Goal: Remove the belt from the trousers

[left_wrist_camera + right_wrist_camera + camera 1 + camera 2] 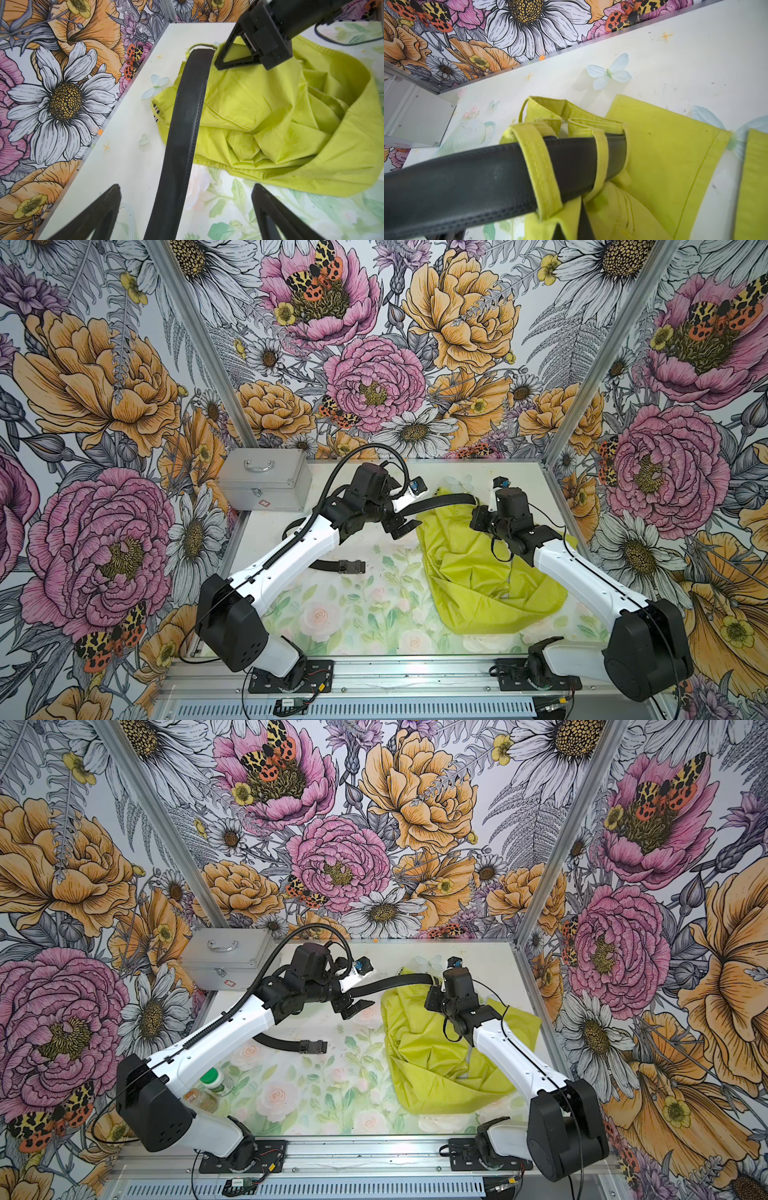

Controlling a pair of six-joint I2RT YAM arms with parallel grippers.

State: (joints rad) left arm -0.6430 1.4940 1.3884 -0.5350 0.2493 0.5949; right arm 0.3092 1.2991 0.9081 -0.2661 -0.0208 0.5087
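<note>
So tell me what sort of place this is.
Probably a robot test booth, not a home: flower-printed walls on aluminium frames enclose a small table, and two arms are bolted to a base rail at its front.

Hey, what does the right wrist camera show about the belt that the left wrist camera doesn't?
Only the right wrist view shows the belt threaded under two yellow-green belt loops, with its tip just past the second loop. Only the left wrist view shows the left end effector open, its fingers on either side of the belt and clear of it, and the right end effector holding the trousers up by the waistband beside the belt. Both show the black stitched strap still caught in the waistband, so the belt is not out yet.
</note>
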